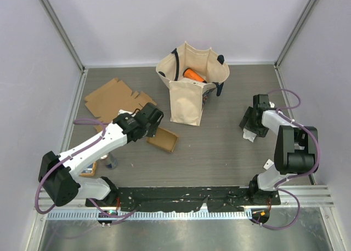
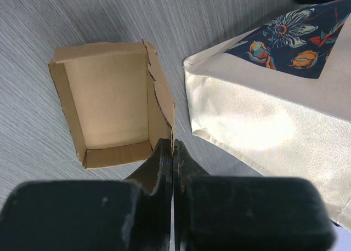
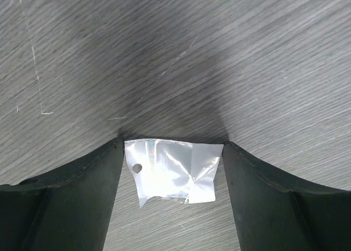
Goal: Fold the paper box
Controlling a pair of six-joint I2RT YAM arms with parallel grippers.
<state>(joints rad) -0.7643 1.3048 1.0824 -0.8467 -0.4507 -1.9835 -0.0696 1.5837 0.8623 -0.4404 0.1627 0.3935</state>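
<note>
Brown paper box, folded, open-topped

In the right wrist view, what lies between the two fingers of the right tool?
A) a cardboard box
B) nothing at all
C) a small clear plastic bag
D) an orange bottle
C: a small clear plastic bag with a punched hole lies between the spread fingers of the right tool.

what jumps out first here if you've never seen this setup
A cream tote bag stands mid-table with something orange inside. Just left of it, a small open cardboard box sits by the shut left gripper, while the open right gripper straddles a small clear plastic bag.
</note>
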